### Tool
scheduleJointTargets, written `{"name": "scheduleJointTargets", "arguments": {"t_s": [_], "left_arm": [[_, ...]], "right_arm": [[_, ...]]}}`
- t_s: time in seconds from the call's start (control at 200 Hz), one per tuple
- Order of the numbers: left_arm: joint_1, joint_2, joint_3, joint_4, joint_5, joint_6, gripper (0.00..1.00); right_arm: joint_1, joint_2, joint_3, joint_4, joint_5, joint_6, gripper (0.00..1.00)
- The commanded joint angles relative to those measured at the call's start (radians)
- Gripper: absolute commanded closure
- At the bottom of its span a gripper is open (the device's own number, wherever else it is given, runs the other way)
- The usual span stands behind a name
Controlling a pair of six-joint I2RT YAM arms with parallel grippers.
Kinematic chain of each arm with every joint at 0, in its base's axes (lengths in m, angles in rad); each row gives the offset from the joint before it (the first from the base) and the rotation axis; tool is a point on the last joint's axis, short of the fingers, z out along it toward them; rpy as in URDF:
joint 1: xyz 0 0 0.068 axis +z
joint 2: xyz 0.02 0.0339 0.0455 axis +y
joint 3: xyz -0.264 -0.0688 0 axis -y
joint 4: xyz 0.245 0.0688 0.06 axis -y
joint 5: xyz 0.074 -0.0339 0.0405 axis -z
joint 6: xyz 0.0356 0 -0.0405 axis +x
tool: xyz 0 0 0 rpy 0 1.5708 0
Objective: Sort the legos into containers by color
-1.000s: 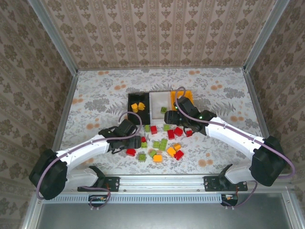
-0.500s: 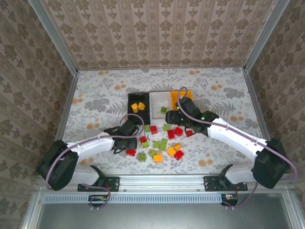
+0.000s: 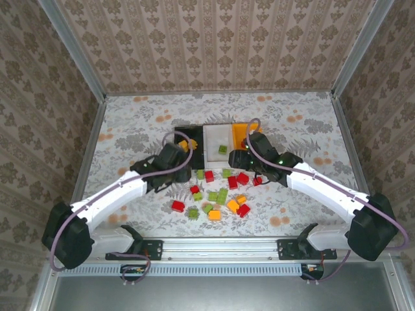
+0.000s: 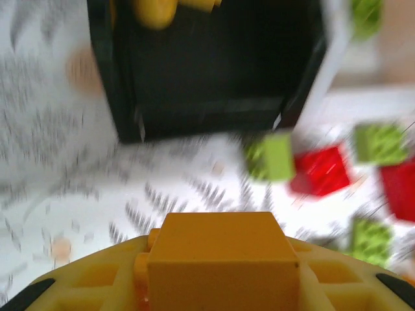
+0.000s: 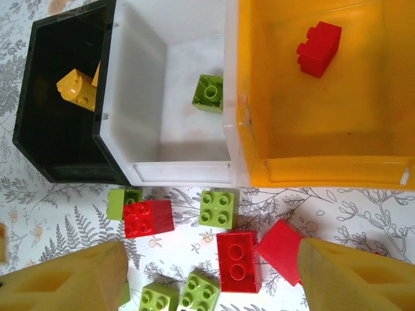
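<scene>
My left pincer (image 4: 215, 288) is clamped on one orange-yellow brick (image 4: 220, 249), gripped by its flat sides and carried just short of the black bin (image 4: 207, 120). That bin already has yellow bricks (image 5: 78, 87) in it, so I judge this one belongs there. My right pincer (image 5: 207, 259) is spread wide with nothing in it. It hangs over the loose bricks on the surface (image 3: 130, 129), close to the near wall of the white bin (image 5: 175, 172) and the orange bin (image 5: 324, 172). The white bin holds a green brick (image 5: 209, 92) and the orange bin a red brick (image 5: 319, 48). These pieces look light, hard and smooth, so I would squeeze across the plain side walls rather than the studs, since a skewed grip could let one slip out. The bins are joined in a row, and I must lift clear of the near rim before letting go. Below my right pincer a red brick (image 5: 237, 259) seems to touch another red one beside it, so there is little room for a finger between them. The green brick (image 5: 217, 207) stands freer. My two arms are close together in the middle, while the left of the surface lies open.
</scene>
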Motion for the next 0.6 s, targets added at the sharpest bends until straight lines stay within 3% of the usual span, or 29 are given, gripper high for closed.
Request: {"name": "scheduleJointTargets", "arguments": {"t_s": [0.0, 0.41, 0.595], "left_arm": [[0.051, 0.102, 0.098, 0.014, 0.01, 0.081, 0.62], [0.136, 0.537, 0.43, 0.038, 0.002, 0.154, 0.6], [0.138, 0.548, 0.447, 0.041, 0.016, 0.145, 0.35]], "right_arm": [[-0.015, -0.038, -0.023, -0.01, 0.023, 0.016, 0.28], [-0.035, -0.115, -0.092, -0.065, 0.023, 0.007, 0.28], [-0.035, -0.127, -0.1, -0.081, 0.004, 0.007, 0.27]]}}
